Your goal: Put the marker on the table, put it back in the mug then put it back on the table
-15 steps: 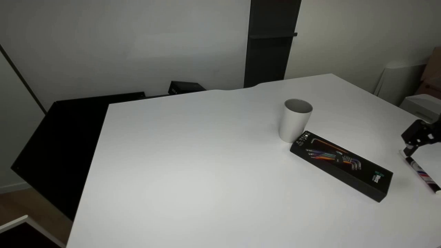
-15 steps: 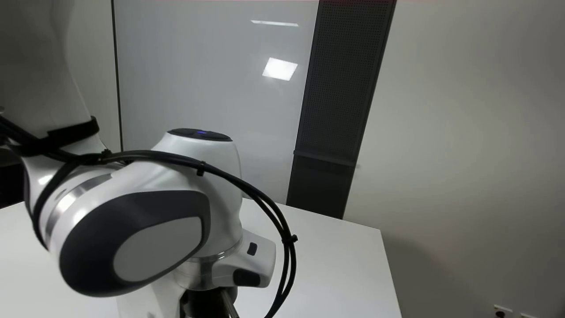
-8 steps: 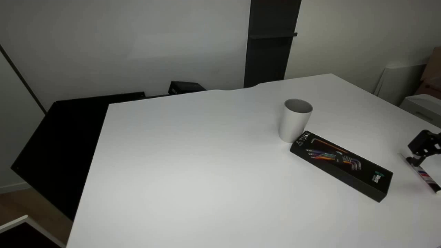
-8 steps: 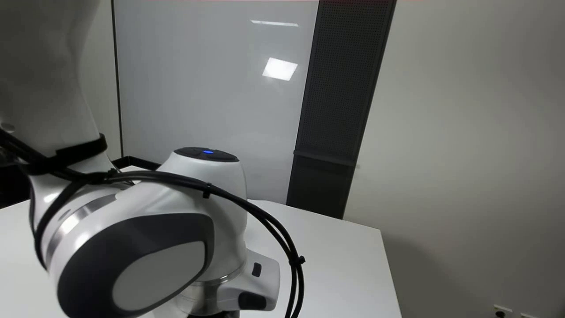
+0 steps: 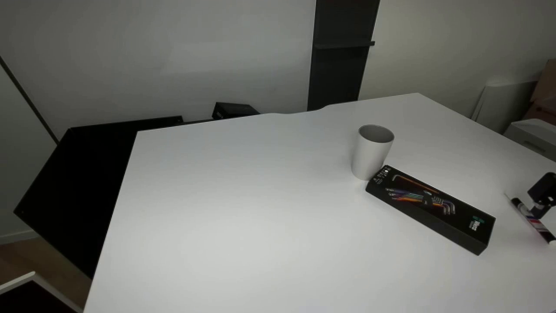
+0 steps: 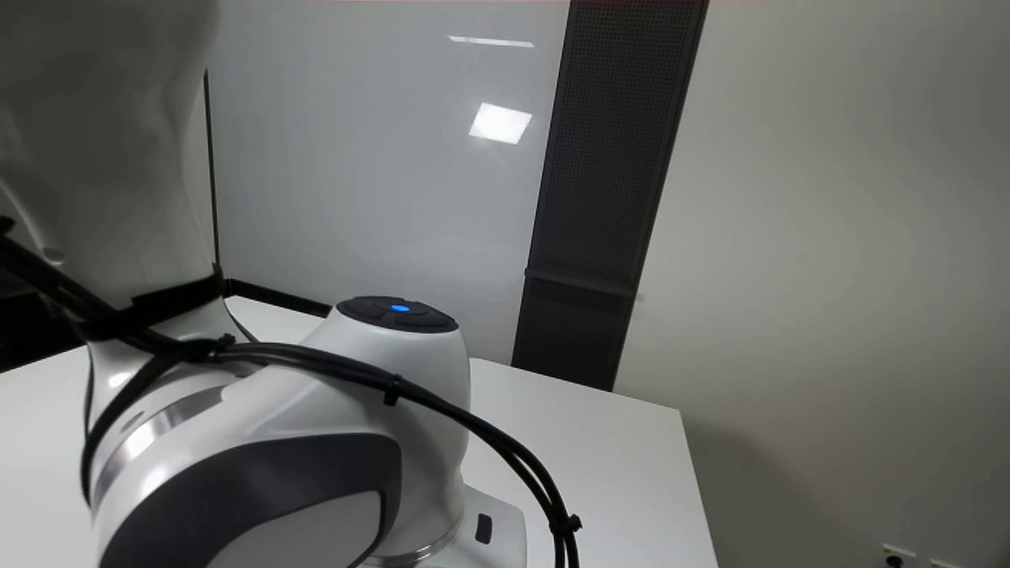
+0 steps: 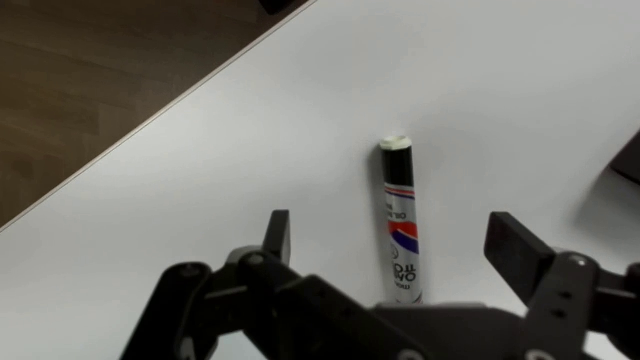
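Observation:
The marker [image 7: 404, 232] lies on the white table [image 5: 243, 208]. It has a silver body with red and blue bands, a black section and a white end. In an exterior view the marker [image 5: 535, 222] lies at the right edge. My gripper [image 7: 392, 235] is open, with one finger on each side of the marker and a gap on both sides. The marker's near end is hidden behind the gripper. In an exterior view only a dark finger [image 5: 541, 211] shows, in front of the marker. The white mug [image 5: 370, 155] stands upright; no marker shows in it.
A long black tool box [image 5: 430, 208] lies between the mug and the marker, its end close to the mug. Its corner [image 7: 631, 160] shows at the right of the wrist view. The table edge [image 7: 165, 107] runs diagonally, with wooden floor beyond.
My gripper has moved right along the marker in an exterior view, from its black end toward its middle. The arm has moved down and slightly right. The marker, mug and box have stayed put.

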Robot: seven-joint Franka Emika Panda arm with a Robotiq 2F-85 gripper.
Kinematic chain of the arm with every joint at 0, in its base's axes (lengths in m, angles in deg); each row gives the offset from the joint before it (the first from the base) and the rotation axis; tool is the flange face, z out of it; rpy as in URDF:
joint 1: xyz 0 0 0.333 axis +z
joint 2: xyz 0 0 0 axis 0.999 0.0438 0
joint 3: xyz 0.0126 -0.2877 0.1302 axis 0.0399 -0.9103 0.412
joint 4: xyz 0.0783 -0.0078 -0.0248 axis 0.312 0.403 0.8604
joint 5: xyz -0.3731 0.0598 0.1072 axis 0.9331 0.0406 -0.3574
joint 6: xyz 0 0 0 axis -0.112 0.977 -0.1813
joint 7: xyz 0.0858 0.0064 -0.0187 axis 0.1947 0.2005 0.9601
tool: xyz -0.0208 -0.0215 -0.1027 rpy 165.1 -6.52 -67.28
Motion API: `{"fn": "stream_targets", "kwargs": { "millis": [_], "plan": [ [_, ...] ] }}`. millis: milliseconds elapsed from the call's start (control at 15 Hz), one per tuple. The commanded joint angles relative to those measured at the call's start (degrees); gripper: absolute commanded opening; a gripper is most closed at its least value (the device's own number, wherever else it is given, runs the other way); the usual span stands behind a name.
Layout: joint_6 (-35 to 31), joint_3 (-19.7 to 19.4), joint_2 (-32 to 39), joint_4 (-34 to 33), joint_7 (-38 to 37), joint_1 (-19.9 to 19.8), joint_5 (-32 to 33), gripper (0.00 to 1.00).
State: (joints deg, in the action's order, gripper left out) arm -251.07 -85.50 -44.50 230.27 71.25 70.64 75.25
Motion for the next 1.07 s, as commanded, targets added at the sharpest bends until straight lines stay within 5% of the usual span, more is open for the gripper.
{"fn": "stream_targets", "kwargs": {
  "millis": [0,667,1000],
  "plan": [
    [0.12,-0.06,0.21,-0.21,0.55,-0.09,-0.68,1.00],
    [-1.26,1.81,1.11,-0.04,0.72,-1.07,-2.01,1.00],
    [-4.61,8.50,1.74,0.05,4.42,-7.32,-7.54,1.00]
  ]
}}
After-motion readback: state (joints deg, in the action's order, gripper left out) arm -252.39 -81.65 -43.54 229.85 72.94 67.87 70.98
